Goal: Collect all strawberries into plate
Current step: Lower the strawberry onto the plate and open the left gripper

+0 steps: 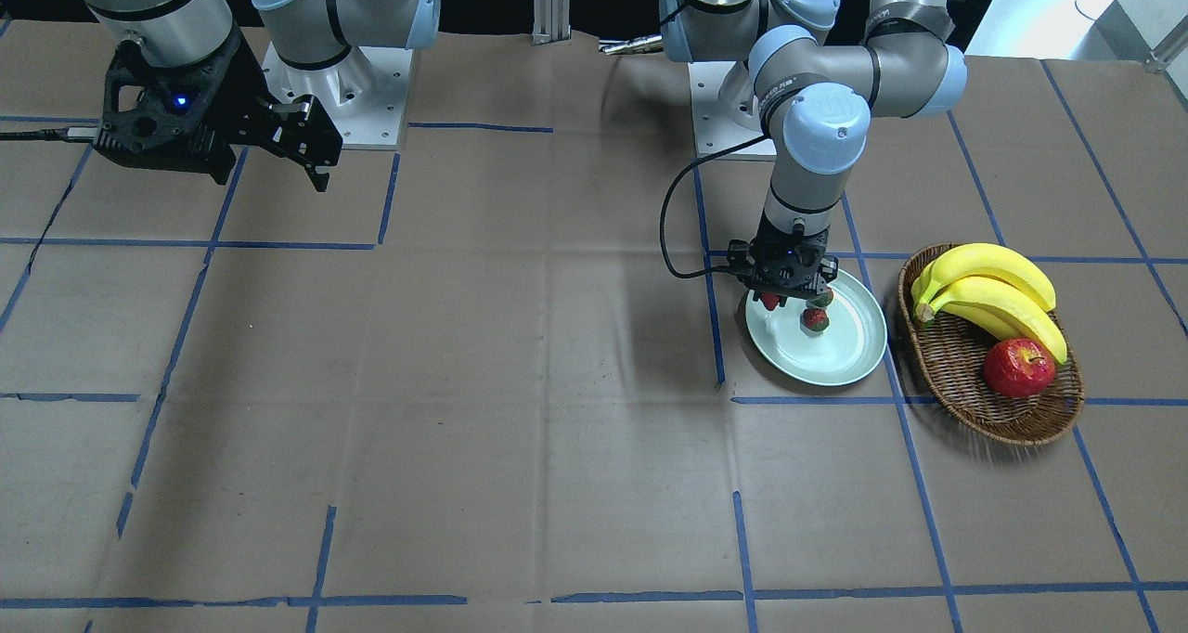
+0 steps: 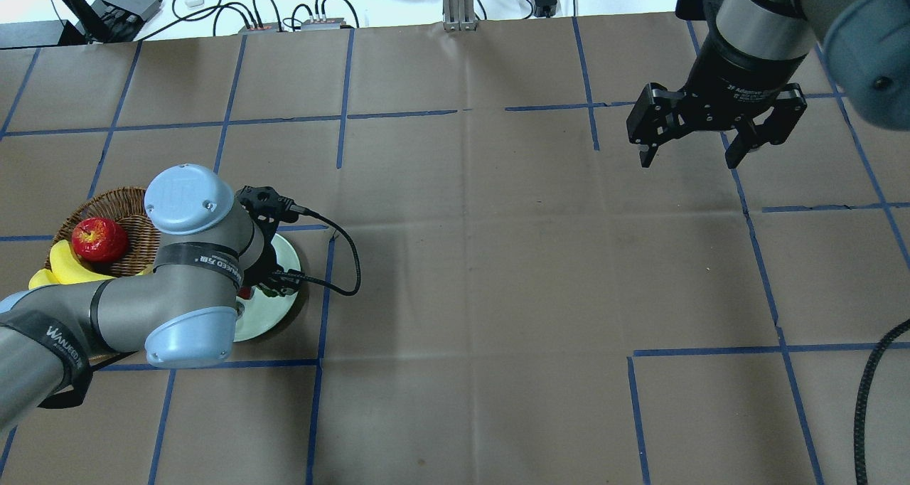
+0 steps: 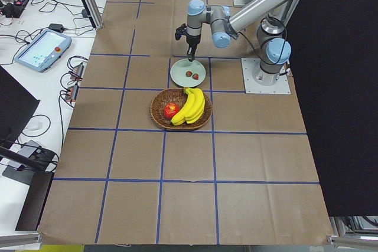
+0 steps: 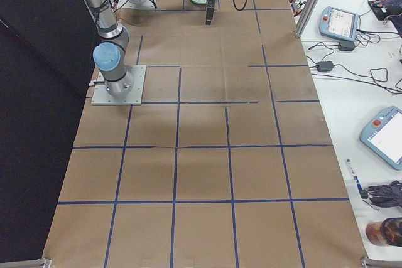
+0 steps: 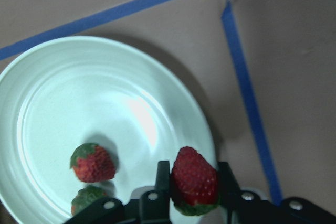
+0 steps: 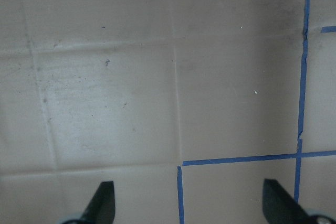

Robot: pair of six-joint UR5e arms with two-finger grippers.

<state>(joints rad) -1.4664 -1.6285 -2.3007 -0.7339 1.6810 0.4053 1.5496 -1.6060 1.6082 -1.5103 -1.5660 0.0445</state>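
Note:
The pale mint-green plate (image 1: 854, 355) lies on the table beside the wicker basket. Two strawberries (image 5: 93, 162) (image 5: 89, 199) lie on the plate (image 5: 121, 87), close together. My left gripper (image 5: 193, 178) is shut on the third strawberry (image 5: 195, 174) and holds it low over the plate's rim; in the front view the gripper (image 1: 784, 291) has the red berry (image 1: 769, 301) at its tip. My right gripper (image 2: 688, 159) is open and empty, hanging high above bare table far from the plate; its fingers (image 6: 102, 203) show in the right wrist view.
An oval brown wicker basket (image 1: 1012, 410) with bananas (image 1: 998, 290) and a big red apple (image 1: 1018, 367) stands right beside the plate. Blue tape lines cross the brown table cover. A black cable (image 2: 345, 257) loops from the left wrist.

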